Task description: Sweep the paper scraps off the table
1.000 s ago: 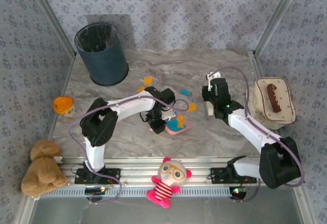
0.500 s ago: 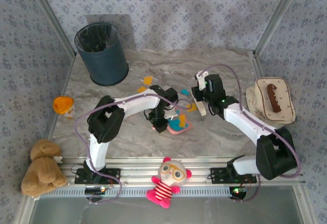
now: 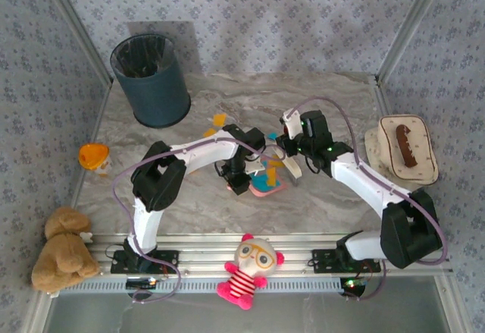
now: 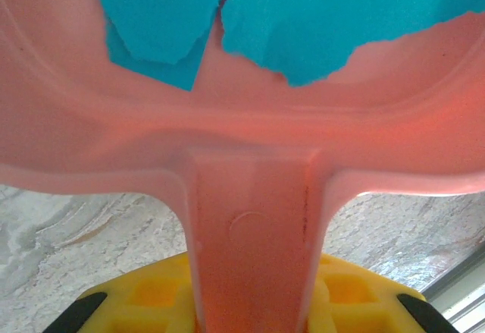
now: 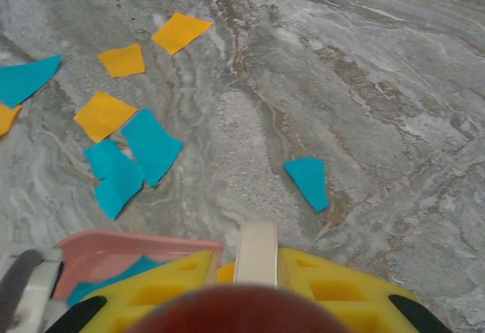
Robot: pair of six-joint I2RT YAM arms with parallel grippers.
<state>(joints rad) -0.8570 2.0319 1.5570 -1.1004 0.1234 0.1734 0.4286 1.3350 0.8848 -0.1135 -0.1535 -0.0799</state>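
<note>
Marbled table point(image 5: 364, 83) carries paper scraps point(image 5: 151, 147), orange & cyan, loose just beyond pink dustpan point(image 4: 250, 143); some cyan bits lie inside it, 1 sits apart. Left gripper point(image 4: 250, 299) clamps the pan's handle; right gripper point(image 5: 256, 272) is closed on cream brush point(image 5: 256, 246). Scraps look feather-light, flat, prob. skittish: don't pinch, push w/ brush held low.

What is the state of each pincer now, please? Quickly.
Left pincer: closed on the pink dustpan, by its handle.
Right pincer: closed on the cream brush, by its handle.
</note>
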